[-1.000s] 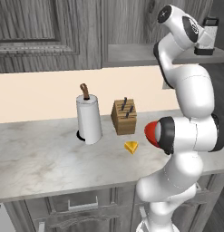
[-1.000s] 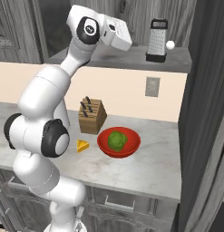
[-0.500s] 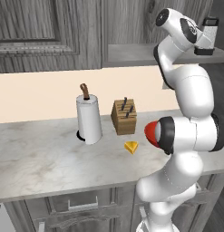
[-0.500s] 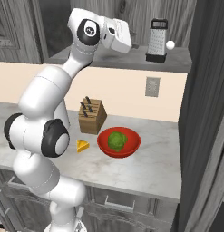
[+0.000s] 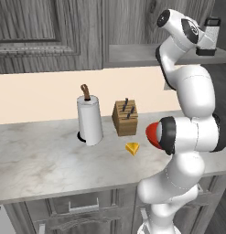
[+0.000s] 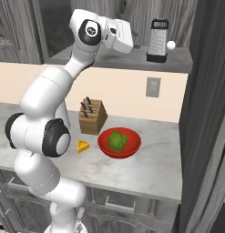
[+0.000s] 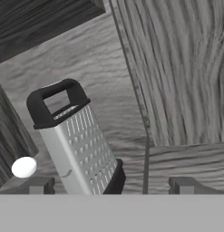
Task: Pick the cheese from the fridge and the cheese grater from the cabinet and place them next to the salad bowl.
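closer now, the hand has eased in toward the cheese grater (image 6: 158,40) since a moment ago, and nothing else on the counter has shifted. that grater stands upright on the flat shelf of the cabinet (image 6: 132,58), silver perforated faces tapering up to a black loop handle, black base below, a small white ball (image 6: 171,44) just beside it. in the hand view the grater (image 7: 76,140) leans across the frame between the two dark fingertips, which stand spread wide with nothing between them yet; the gripper (image 7: 109,185) is lined up on the lower body, not touching as far as i can tell. my read on handling: stiff metal, light, hollow, and a bit top-heavy on that narrow base, so a nudge could tip it over on the shelf. the perforated faces look slippery and taper upward, so a pinch there may slide; squeezing across the narrow sides low on the body, or taking the black handle, seems the safer hold. down below, the cheese (image 6: 83,146) already lies on the counter just beside the salad bowl (image 6: 132,146), with the knife block (image 6: 92,117) behind them and a paper towel roll (image 5: 89,120) further along. so the cheese half looks done; the grater remains.
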